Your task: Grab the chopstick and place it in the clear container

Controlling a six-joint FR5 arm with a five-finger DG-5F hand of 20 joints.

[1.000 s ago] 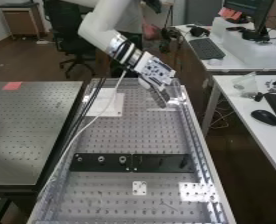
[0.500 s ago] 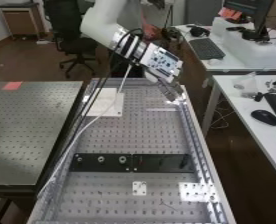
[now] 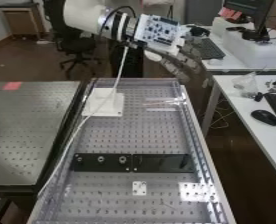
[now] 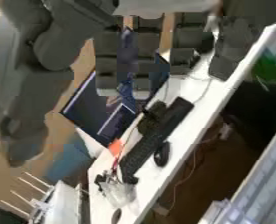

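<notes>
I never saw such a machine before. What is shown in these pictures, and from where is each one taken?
The machine is one white robot arm with a dark grey hand. The high view is taken by a fixed camera above the near end of the metal bench. The wrist view is taken from the arm's own wrist: the hand's fingers hang in front of a white desk with a keyboard.

On the bench lie a white block, dark plates and, near the far right corner, something thin and pinkish, perhaps the chopstick. It is too small to be sure. The hand is open, and I see nothing held.
</notes>
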